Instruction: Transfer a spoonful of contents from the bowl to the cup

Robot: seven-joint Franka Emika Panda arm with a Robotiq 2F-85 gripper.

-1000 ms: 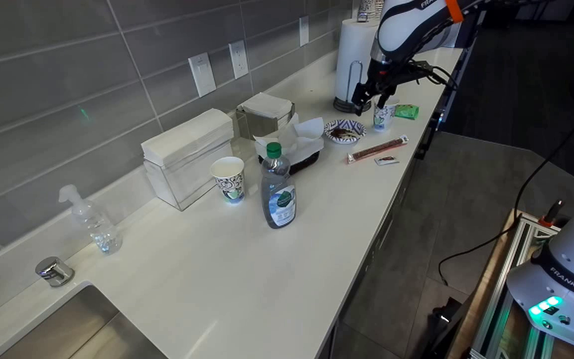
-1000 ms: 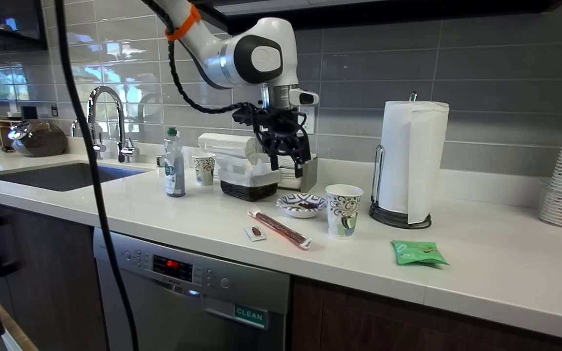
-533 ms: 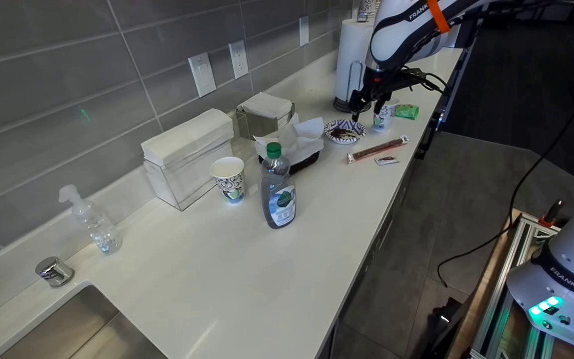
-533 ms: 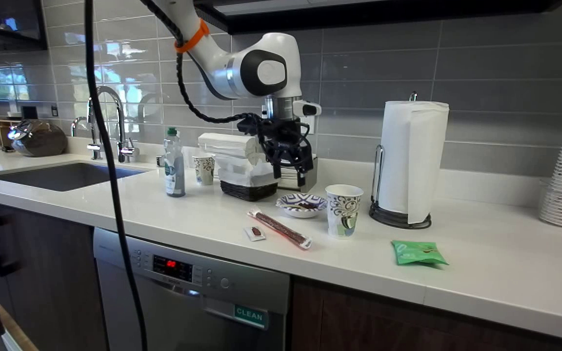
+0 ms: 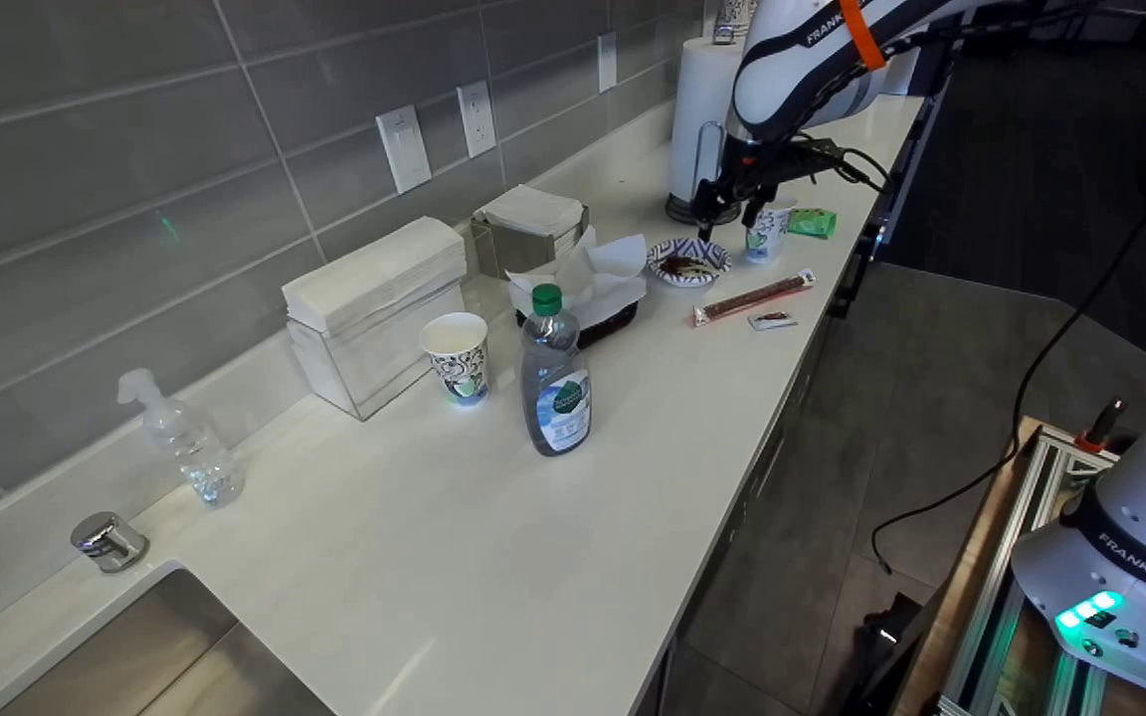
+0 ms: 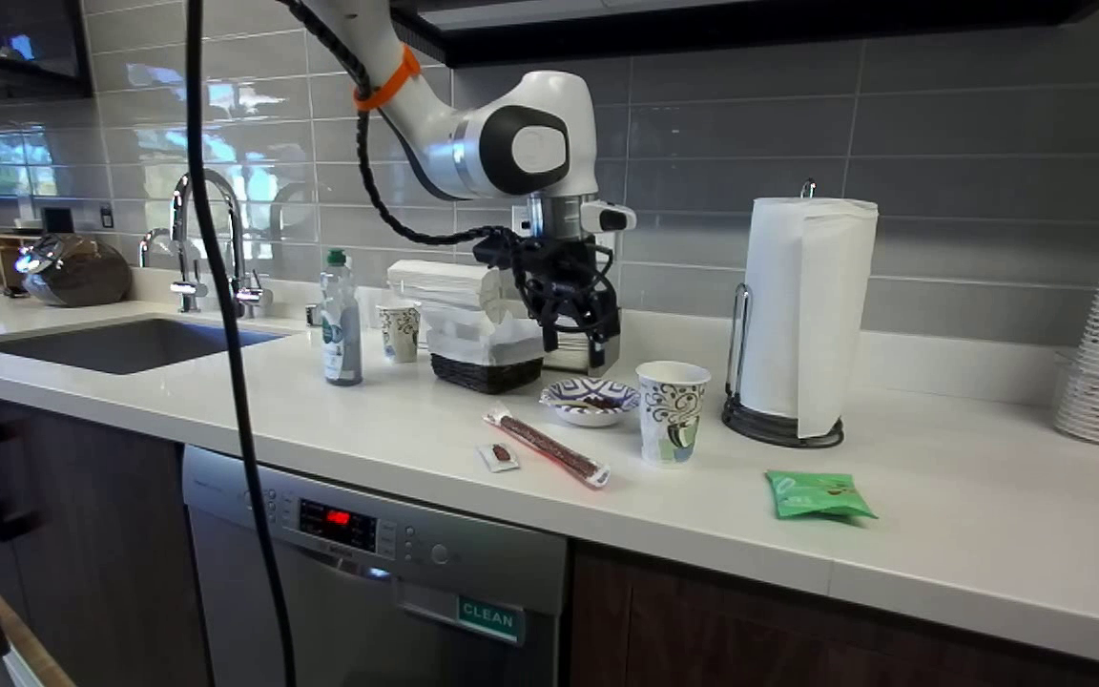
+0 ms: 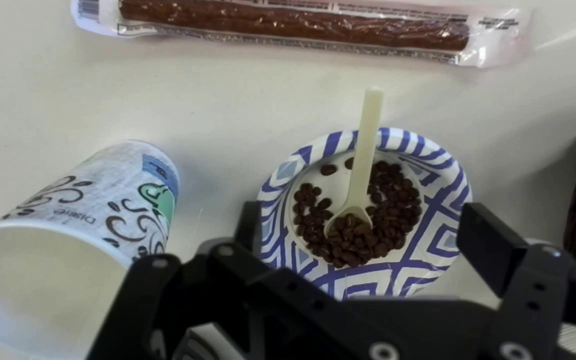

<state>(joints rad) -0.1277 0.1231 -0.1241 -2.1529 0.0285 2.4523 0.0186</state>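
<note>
The bowl (image 7: 435,220) is a low white paper bowl with a blue-purple pattern, also in both exterior views (image 5: 689,280) (image 6: 588,418). It holds dark brown beans (image 7: 400,215). A pale plastic spoon (image 7: 366,145) lies in it, its scoop among the beans and its handle over the rim. The cup (image 7: 113,200) is a pale paper cup with dark swirls and blue-green marks, upright beside the bowl in both exterior views (image 5: 765,239) (image 6: 672,420). My gripper (image 7: 363,234) is open and empty above the bowl, its fingers spread either side in the wrist view; both exterior views (image 5: 727,227) (image 6: 573,348) show it.
A wrapped meat stick (image 6: 549,448) and small packet (image 6: 498,457) lie in front of the bowl. A paper towel roll (image 6: 807,315), green packet (image 6: 819,494), dark lined basket (image 6: 486,372), soap bottle (image 6: 341,329) and similar cup (image 6: 401,332) stand around.
My open gripper has come down toward the bowl and shifted slightly, to the right in an exterior view. The slack black cable has swung. The bowl, spoon and cup have not moved.
</note>
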